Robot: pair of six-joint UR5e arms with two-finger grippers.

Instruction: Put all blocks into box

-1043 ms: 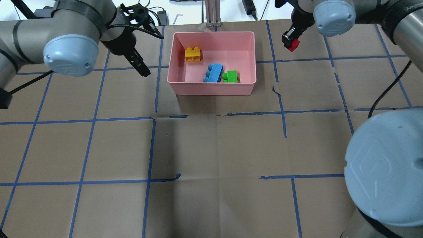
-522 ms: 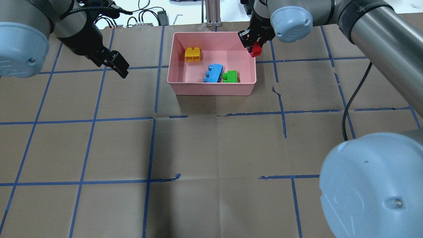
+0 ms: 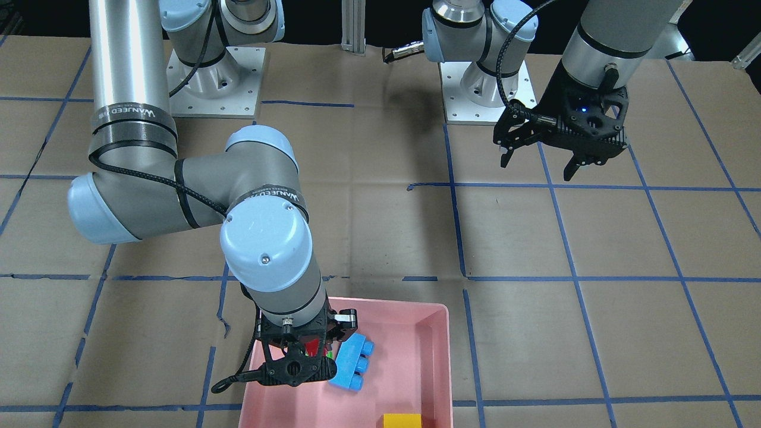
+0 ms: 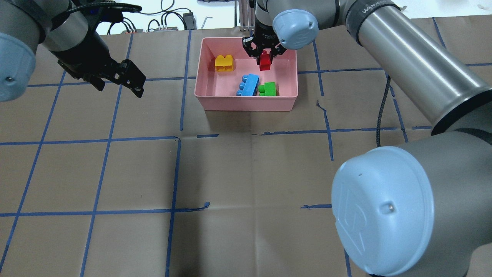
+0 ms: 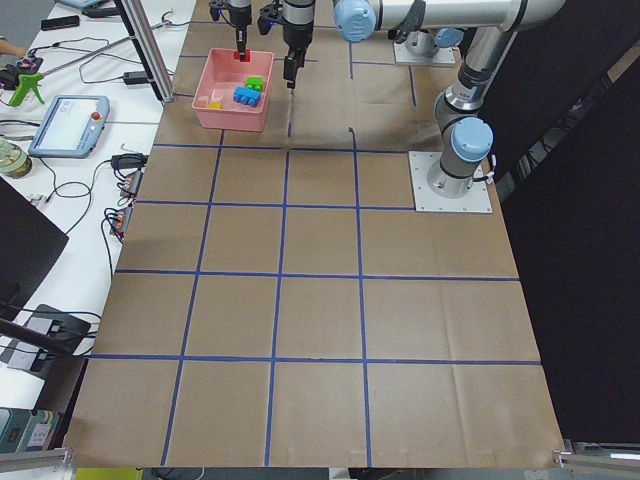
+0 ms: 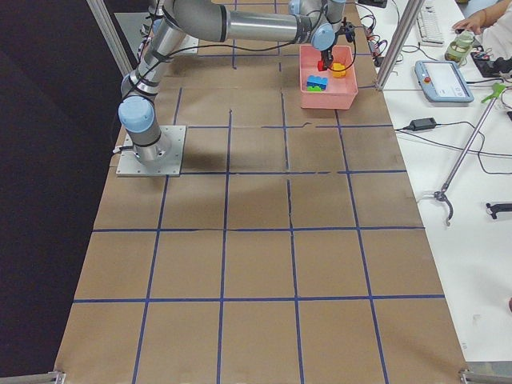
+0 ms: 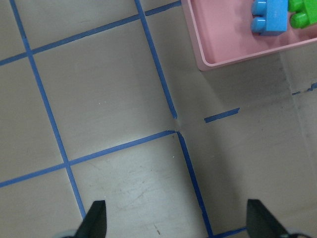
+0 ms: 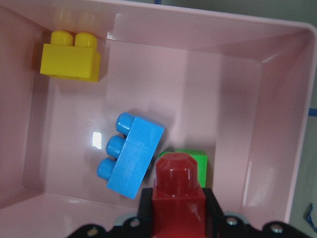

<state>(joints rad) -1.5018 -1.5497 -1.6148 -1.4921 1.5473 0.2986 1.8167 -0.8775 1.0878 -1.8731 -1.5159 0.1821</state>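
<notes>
Compared with half a second before, the right tool had moved from above the right rim of the box to above its inside, at the upper centre of the overhead view. Its fingers were closed narrowly on the red block, which hung over the box. The left tool had risen, turned and opened wider. It stood wide apart over the bench at the upper left, well apart from the box.

Inside the box, nothing had moved. The blue block touched the green block near the lower wall, and the yellow block lay in the upper left corner. In the right wrist view the red block covered part of the green one.
</notes>
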